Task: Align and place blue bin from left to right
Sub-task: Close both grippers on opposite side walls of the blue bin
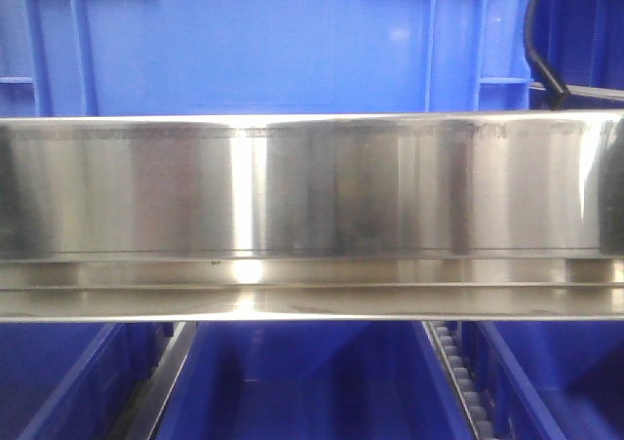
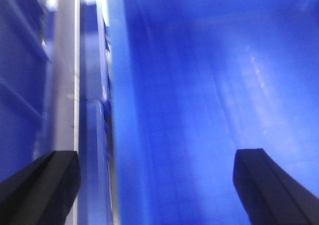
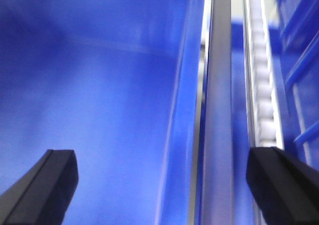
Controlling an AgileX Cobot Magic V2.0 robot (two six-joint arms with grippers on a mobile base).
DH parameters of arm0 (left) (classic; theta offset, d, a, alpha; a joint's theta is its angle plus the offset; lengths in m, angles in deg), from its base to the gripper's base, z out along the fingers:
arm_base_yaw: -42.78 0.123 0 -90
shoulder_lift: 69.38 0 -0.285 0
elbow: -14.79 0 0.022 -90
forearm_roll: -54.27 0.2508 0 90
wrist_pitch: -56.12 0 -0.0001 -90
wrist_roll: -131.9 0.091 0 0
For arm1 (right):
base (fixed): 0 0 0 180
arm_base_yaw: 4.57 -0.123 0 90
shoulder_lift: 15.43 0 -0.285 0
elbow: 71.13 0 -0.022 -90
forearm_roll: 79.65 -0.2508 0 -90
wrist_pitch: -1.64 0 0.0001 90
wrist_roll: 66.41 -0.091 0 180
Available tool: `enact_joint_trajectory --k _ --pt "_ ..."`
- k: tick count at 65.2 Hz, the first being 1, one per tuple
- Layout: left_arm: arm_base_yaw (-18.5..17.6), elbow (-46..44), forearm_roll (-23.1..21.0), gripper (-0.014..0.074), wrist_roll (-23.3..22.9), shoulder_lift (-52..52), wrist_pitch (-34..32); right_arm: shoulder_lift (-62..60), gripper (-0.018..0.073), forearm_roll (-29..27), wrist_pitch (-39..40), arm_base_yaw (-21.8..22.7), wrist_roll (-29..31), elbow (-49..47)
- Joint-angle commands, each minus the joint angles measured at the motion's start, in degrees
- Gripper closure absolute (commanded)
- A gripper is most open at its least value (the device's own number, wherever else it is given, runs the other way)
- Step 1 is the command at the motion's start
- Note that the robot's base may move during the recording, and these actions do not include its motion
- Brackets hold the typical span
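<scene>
In the front view a blue bin (image 1: 307,381) lies open just below a steel beam, and neither gripper shows there. My left gripper (image 2: 157,155) is open over the bin's inside (image 2: 209,85). Its black fingers (image 2: 40,185) stand wide apart, either side of the bin's left wall (image 2: 117,110). My right gripper (image 3: 162,152) is open too, over the same blue inside (image 3: 99,85). Its fingers (image 3: 279,185) straddle the bin's right wall (image 3: 179,135). Nothing is held by either one. Both wrist views are blurred.
A wide polished steel beam (image 1: 312,196) crosses the front view. Behind it stands a ribbed blue crate (image 1: 253,40), with a black cable (image 1: 541,50) at the upper right. More blue bins flank the lower one. A steel rail (image 3: 219,110) and white roller track (image 3: 264,85) run beside its right wall, another rail (image 2: 65,85) on its left.
</scene>
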Motion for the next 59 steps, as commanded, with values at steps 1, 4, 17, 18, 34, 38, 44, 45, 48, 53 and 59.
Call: enact_joint_trajectory --k 1,4,17,18,34,38,44,45,48,53,59 --pt "0.58 -0.43 -0.56 0.0079 -0.54 0.59 -0.44 0.87 -0.001 -1.95 0.63 1.18 -0.09 -0.68" --pt "1.07 -0.43 -1.03 0.0079 -0.54 1.22 -0.44 1.55 -0.001 -2.93 0.63 1.86 -0.09 -0.68" --pt "2.2 -0.43 -3.09 0.0079 -0.54 3.1 -0.44 3.58 -0.001 -3.31 0.63 3.08 -0.09 -0.68" --pt "2.2 -0.43 -3.21 0.0079 -0.54 3.28 -0.44 3.59 -0.001 -3.31 0.63 3.08 -0.09 -0.68" --pt "2.31 -0.43 -3.62 0.0079 -0.54 5.11 -0.44 6.3 -0.001 -3.55 0.63 3.2 -0.09 -0.68" --pt "2.31 -0.43 -3.62 0.0079 -0.54 5.63 -0.44 6.52 -0.001 -3.55 0.63 3.2 -0.09 -0.68" --pt "2.31 -0.43 -3.62 0.0079 -0.54 6.04 -0.44 6.64 -0.001 -3.55 0.63 3.2 -0.09 -0.68" --pt "2.31 -0.43 -3.62 0.0079 -0.54 6.04 -0.44 6.64 -0.001 -3.55 0.63 3.2 -0.09 -0.68" --pt "2.31 -0.43 -3.62 0.0079 -0.54 6.04 -0.44 6.64 -0.001 -3.55 0.63 3.2 -0.09 -0.68" --pt "2.31 -0.43 -3.51 0.0083 -0.54 6.02 -0.44 6.64 0.0013 -3.55 0.63 3.2 -0.09 -0.68" --pt "2.31 -0.43 -3.51 0.0132 -0.54 6.02 -0.44 6.64 0.0153 -3.55 0.63 3.2 -0.09 -0.68"
